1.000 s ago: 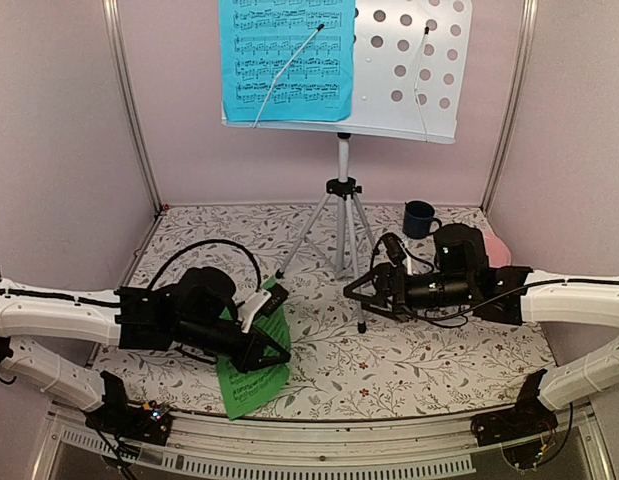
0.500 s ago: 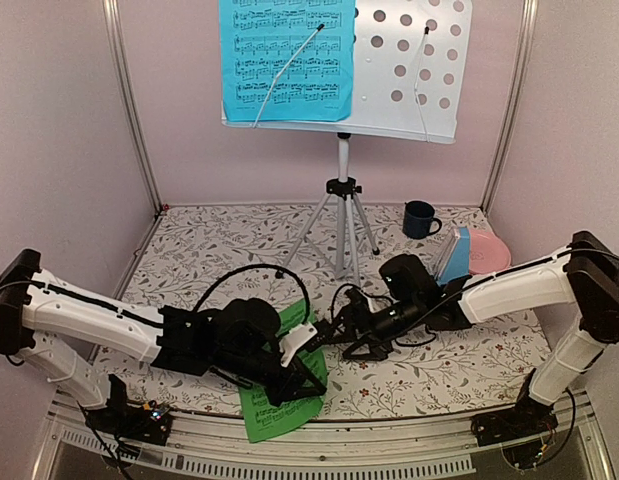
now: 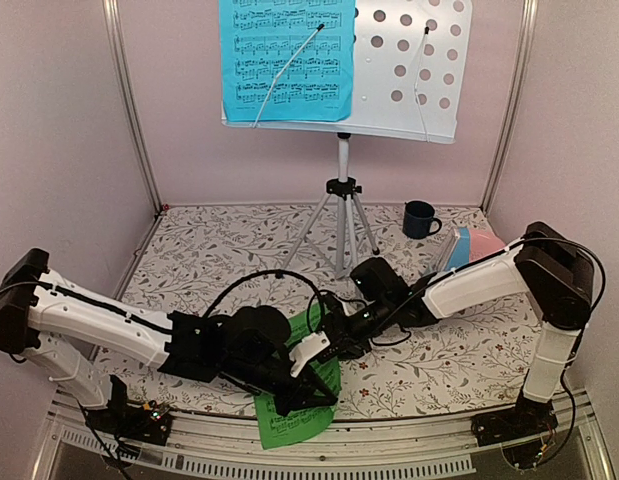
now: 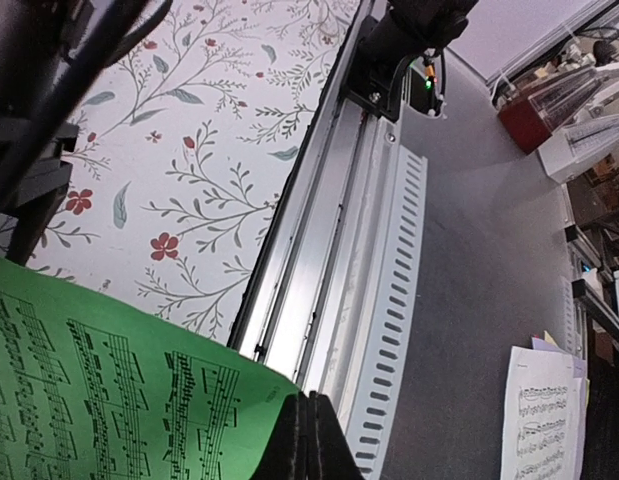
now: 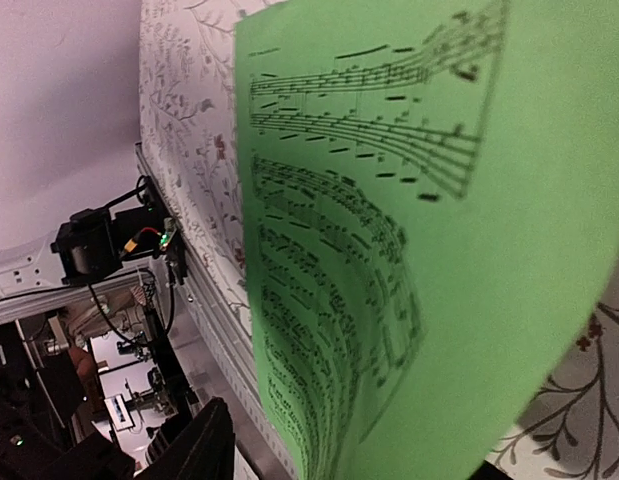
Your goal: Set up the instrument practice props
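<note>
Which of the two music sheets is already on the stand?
The blue sheet, on the left half of the stand; the green sheet is low down, in the left gripper.

Left gripper [image 3: 324, 398], clamped on green music sheet [image 3: 289, 425], has dragged it rightward and nearer. Right gripper [image 3: 334, 335] has swung across; the sheet's far edge now lies just beside its fingertips.

White links [image 3: 99, 318], black joints [image 3: 559, 265], looping cables [image 3: 264, 272], dark left pincer [image 3: 324, 397]
</note>
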`<state>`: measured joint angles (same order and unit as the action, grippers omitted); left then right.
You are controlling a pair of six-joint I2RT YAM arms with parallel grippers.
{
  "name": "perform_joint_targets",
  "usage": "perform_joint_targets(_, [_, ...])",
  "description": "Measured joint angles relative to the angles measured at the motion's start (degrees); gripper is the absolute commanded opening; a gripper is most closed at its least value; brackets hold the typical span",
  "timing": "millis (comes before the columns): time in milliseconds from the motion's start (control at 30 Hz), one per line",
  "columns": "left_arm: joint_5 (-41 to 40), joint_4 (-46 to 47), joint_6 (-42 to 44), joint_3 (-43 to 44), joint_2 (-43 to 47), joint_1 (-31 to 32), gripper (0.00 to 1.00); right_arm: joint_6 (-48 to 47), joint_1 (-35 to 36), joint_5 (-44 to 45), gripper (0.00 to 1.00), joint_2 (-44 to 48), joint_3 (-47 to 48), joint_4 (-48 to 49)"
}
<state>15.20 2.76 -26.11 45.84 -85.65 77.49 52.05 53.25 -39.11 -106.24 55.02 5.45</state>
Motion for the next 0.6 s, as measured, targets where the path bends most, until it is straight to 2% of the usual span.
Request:
perform_joint_targets(200, [-0.07,0.13,0.98,0.0,-0.44,0.17,0.01,-3.37,-0.02,2.29,0.07,-1.9,0.0,-2.12])
perform_joint_targets(233, [-0.17,0.11,1.07,0.0,-0.66,0.2,0.07,-3.63,-0.02,2.49,0.0,-1.9,0.0,-2.1])
perform_joint_targets(300, [-0.66,-0.11,1.18,-0.02,-0.7,0.2,0.22,-4.61,-0.02,2.86,0.0,-1.86,0.0,-2.25])
perform_joint_targets(400, [-2.19,0.02,1.81,-1.14,1.05,-0.07,0.52,-7.28,-0.02,3.63,0.0,-0.79,-0.02,-2.51])
perform_joint_targets(433, [-2.75,0.0,1.95,-2.25,2.8,-0.46,0.59,-8.61,-0.02,4.28,0.0,0.63,-0.31,-2.45])
perform_joint_targets(533, [-4.52,0.17,1.84,-6.54,11.21,-2.01,0.72,-12.59,-0.02,5.92,0.0,7.32,-2.16,-1.62])
perform_joint_targets(600, [-6.32,0.9,1.86,-9.18,18.78,-3.58,0.75,-15.74,-0.02,6.75,0.0,14.12,-4.26,0.44])
